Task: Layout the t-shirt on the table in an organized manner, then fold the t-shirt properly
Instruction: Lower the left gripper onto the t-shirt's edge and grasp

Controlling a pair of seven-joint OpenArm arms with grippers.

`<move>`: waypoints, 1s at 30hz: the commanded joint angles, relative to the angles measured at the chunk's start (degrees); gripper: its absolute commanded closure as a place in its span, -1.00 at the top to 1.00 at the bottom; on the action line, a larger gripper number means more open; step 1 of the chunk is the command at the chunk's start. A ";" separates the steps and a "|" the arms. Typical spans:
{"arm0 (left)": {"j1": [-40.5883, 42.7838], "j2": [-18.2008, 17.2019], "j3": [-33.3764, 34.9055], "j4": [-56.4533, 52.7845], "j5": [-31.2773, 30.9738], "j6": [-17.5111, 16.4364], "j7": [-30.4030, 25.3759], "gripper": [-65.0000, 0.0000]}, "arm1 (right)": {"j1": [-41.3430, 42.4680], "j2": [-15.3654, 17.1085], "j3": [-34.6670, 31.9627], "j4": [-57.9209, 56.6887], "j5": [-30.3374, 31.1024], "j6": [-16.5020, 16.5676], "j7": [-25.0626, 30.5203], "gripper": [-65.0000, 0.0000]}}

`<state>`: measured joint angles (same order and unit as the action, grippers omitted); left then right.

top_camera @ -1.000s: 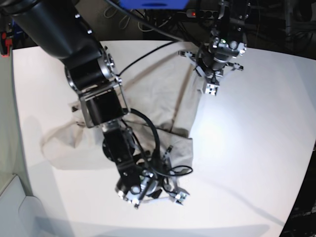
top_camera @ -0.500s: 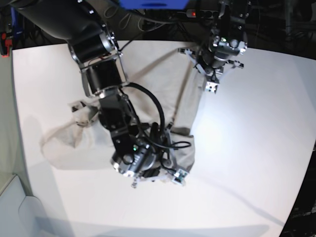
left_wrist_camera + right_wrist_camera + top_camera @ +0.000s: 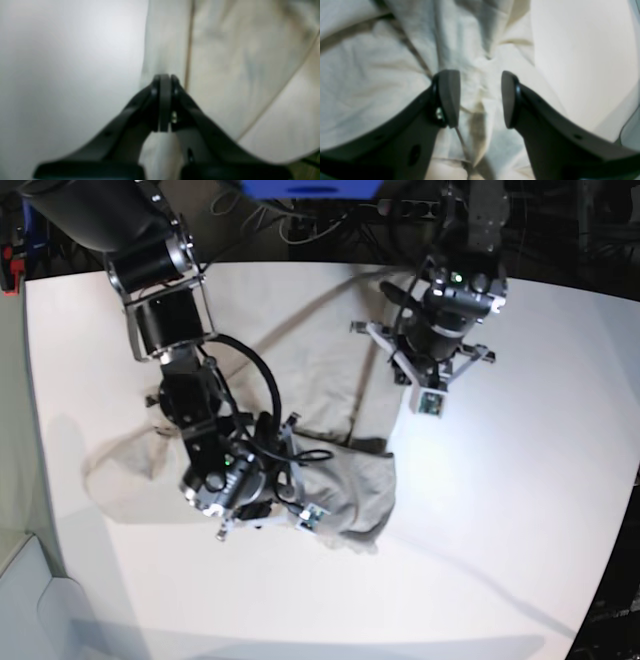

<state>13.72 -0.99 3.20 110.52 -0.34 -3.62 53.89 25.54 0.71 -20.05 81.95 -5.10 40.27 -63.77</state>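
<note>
The beige t-shirt [image 3: 320,360] lies crumpled on the white table [image 3: 520,480], with one sleeve trailing to the left and a bunched fold at the front right. My left gripper [image 3: 408,370] [image 3: 163,80] is shut above the t-shirt's right edge [image 3: 225,62], with nothing between the fingers. My right gripper [image 3: 285,510] [image 3: 478,97] is open just above the wrinkled lower part of the t-shirt [image 3: 382,75], holding nothing. Bare table [image 3: 582,62] lies to its right.
Cables and dark equipment [image 3: 330,225] sit beyond the table's far edge, with a blue object [image 3: 310,188] at the top. A red item [image 3: 10,265] is off the left edge. My right arm [image 3: 160,300] reaches over the shirt's left half.
My right gripper has moved from the front of the table back and left over the shirt's lower part. My left gripper has shifted toward the front.
</note>
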 commanded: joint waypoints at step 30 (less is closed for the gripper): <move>-4.88 -0.72 -0.43 -19.84 -0.06 0.23 -5.40 -1.00 | 2.72 -4.53 0.05 -12.90 -0.13 -0.27 10.45 -0.16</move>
<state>8.43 -1.58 2.83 90.54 -0.91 -3.64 45.69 26.48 -3.49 -20.08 68.12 -5.54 40.27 -54.08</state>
